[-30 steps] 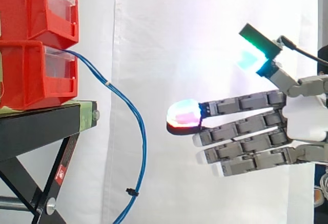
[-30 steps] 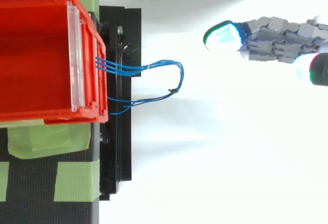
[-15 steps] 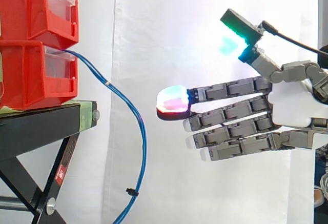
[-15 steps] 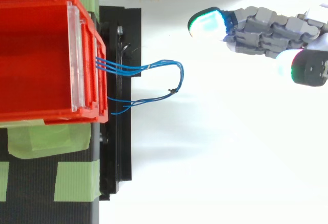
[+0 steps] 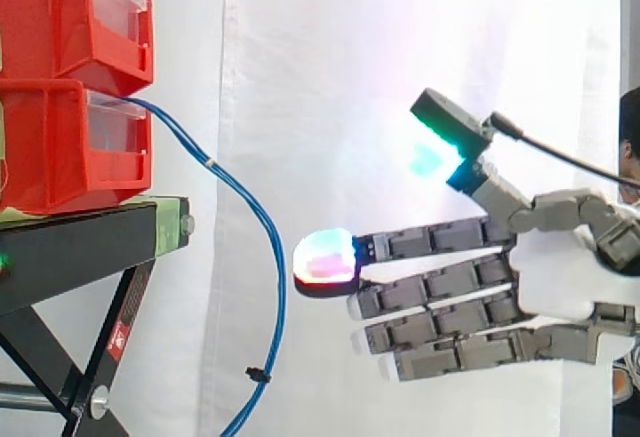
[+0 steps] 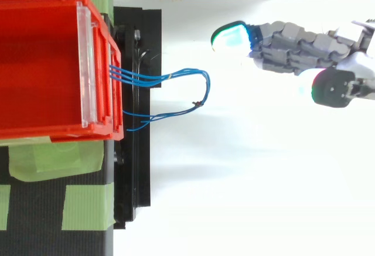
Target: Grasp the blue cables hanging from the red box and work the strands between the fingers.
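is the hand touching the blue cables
No, in the side view a gap of white curtain separates the hand and its straight fingers from the hanging blue cables.

A white curtain (image 5: pixel 330 77) hangs in soft folds, brightly lit, behind a black stand (image 5: pixel 60 262) with crossed legs. Patches of green tape (image 6: pixel 85 206) lie on the stand's top.

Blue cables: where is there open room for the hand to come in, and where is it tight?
Open: the gap between the fingertips of the hand and the hanging loop of the blue cables, white curtain behind. Tight: where the strands leave the red bin, just above the black stand.
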You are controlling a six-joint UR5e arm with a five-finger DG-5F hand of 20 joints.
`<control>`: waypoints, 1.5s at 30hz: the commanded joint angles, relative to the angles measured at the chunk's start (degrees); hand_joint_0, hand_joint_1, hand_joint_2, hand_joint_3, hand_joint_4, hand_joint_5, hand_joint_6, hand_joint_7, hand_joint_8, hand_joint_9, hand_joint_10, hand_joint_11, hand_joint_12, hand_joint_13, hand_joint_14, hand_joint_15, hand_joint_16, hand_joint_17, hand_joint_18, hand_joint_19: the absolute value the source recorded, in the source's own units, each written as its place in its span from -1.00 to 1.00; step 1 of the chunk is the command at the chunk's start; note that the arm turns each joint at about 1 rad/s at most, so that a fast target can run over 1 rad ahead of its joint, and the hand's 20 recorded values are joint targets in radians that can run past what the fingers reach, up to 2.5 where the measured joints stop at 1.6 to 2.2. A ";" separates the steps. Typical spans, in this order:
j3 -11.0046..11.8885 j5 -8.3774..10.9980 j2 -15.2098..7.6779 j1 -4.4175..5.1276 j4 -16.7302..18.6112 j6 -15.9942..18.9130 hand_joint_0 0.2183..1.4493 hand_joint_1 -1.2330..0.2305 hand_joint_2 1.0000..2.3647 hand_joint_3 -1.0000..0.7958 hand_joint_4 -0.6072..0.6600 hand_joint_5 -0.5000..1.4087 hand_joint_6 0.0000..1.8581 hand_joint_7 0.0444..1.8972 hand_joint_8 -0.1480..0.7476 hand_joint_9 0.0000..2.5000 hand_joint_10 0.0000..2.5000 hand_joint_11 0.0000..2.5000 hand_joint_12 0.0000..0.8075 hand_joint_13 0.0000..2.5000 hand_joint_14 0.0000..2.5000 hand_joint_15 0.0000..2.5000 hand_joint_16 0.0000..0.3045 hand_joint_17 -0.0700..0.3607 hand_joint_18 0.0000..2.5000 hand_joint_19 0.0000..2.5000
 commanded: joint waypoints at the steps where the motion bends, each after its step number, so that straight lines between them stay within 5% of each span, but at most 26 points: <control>1: 0.71 0.17 -2.30 0.02 1.85 1.87 -0.22 0.14 -1.00 -1.00 0.21 -0.88 -0.99 -0.34 -0.03 -1.00 -1.00 -1.00 -0.13 -1.00 -1.00 -0.86 -0.53 0.08 -1.00 -0.91; 9: 4.22 1.75 -2.56 0.02 -2.72 0.73 -0.24 0.14 -1.00 -1.00 0.20 -0.89 -0.99 -0.34 -0.03 -1.00 -1.00 -1.00 -0.12 -1.00 -1.00 -0.86 -0.53 0.08 -1.00 -0.91; 16: 5.37 5.00 -2.56 0.20 -2.63 -2.52 -0.24 0.15 -1.00 -1.00 0.20 -0.89 -0.99 -0.34 -0.03 -1.00 -1.00 -1.00 -0.12 -1.00 -1.00 -0.87 -0.53 0.08 -1.00 -0.91; 24: 6.25 8.61 -2.65 1.51 -1.66 -5.51 -0.25 0.15 -1.00 -1.00 0.20 -0.89 -0.99 -0.34 -0.03 -1.00 -1.00 -1.00 -0.12 -1.00 -1.00 -0.86 -0.52 0.08 -1.00 -0.91; 25: 8.27 9.75 -5.81 2.04 -0.96 -5.60 -0.25 0.15 -1.00 -1.00 0.20 -0.89 -0.99 -0.34 -0.03 -1.00 -1.00 -1.00 -0.12 -1.00 -1.00 -0.86 -0.52 0.08 -1.00 -0.91; 31: 13.01 9.93 -10.82 2.57 -0.26 -0.59 -0.25 0.15 -1.00 -1.00 0.20 -0.89 -0.99 -0.34 -0.03 -1.00 -1.00 -1.00 -0.12 -1.00 -1.00 -0.86 -0.52 0.08 -1.00 -0.91; 39: 16.53 10.10 -10.91 2.92 -1.93 -5.51 -0.25 0.15 -1.00 -1.00 0.20 -0.89 -0.99 -0.34 -0.03 -1.00 -1.00 -1.00 -0.12 -1.00 -1.00 -0.86 -0.52 0.08 -1.00 -0.91; 45: 16.88 10.37 -11.00 3.27 -0.96 -7.97 -0.25 0.15 -1.00 -1.00 0.20 -0.89 -0.99 -0.33 -0.03 -1.00 -1.00 -1.00 -0.11 -1.00 -1.00 -0.86 -0.52 0.08 -1.00 -0.91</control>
